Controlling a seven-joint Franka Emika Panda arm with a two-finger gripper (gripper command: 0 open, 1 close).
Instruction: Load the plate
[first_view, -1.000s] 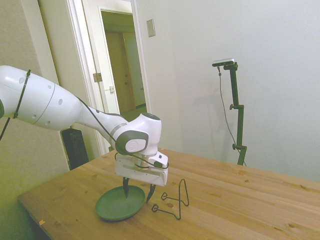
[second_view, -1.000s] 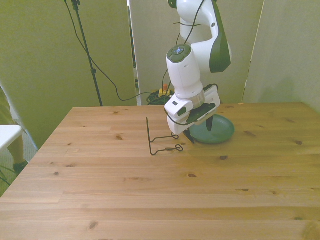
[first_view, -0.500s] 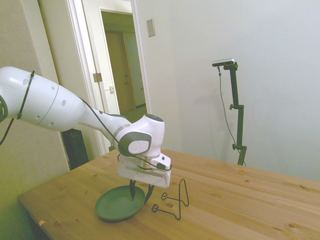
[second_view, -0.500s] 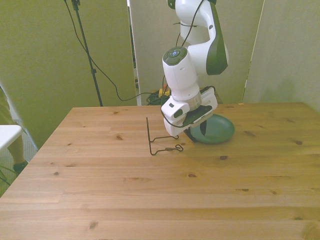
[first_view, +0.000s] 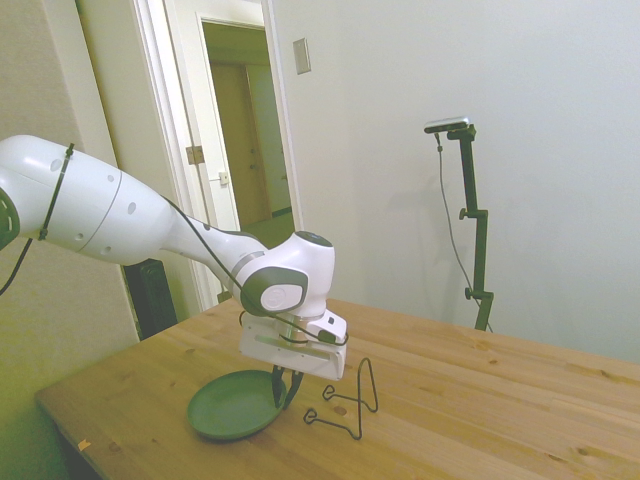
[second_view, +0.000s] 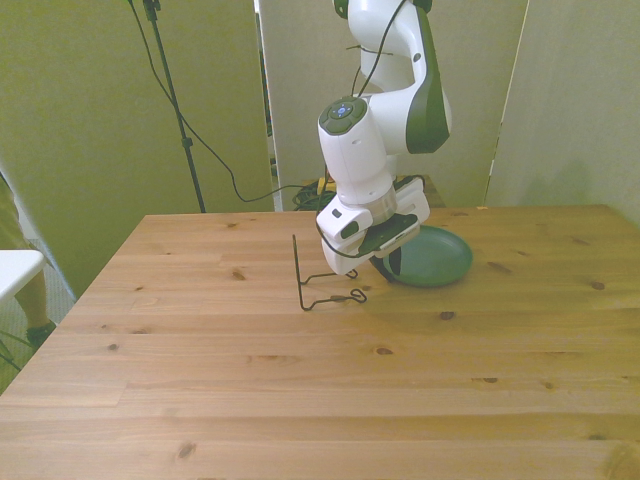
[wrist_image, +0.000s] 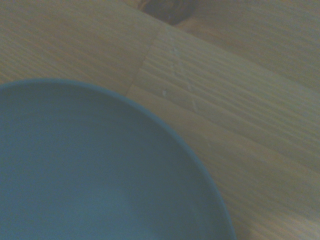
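Now I have the gripper (first_view: 283, 388) fingers nearly closed on the plate (first_view: 228, 408) rim; I'd squeeze firmly before tilting toward the wire stand (first_view: 345, 402).

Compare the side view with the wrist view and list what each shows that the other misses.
Only the side view shows the gripper, its fingers closed on the plate's rim at the edge nearest the black wire stand, plus the doorway behind. Only the wrist view shows, close up and blurred, the table's plank seam and a dark knot beside the rim. Both show the green plate lying on the wooden table.
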